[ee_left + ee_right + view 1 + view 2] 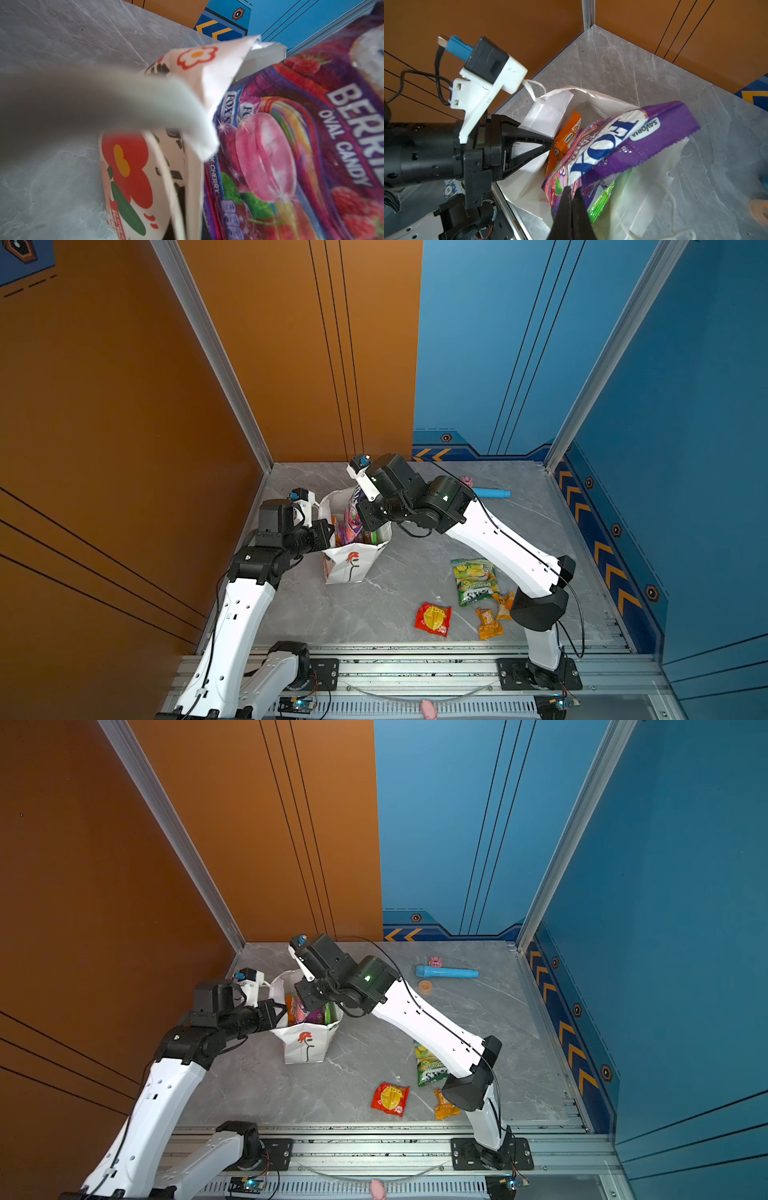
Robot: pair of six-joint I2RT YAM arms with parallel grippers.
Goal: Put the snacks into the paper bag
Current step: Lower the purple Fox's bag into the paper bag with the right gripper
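The right gripper (572, 190) pinches one end of the purple candy bag (633, 141), which tilts half inside the mouth of the paper bag (353, 568) standing toward the table's (395, 597) back left corner. The left gripper (550, 143) is clamped on the paper bag's left rim.

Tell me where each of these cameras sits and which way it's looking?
Top views: high above the arms' bases, looking down at the table, left arm, right arm and paper bag.
Left wrist: on the left arm beside the paper bag's rim, facing the purple candy bag; no robot part clearly shows.
Right wrist: above the bag's mouth; right gripper shut on the purple candy bag, left gripper pinching the rim.
Shared: both wrist views show the bag and candy.
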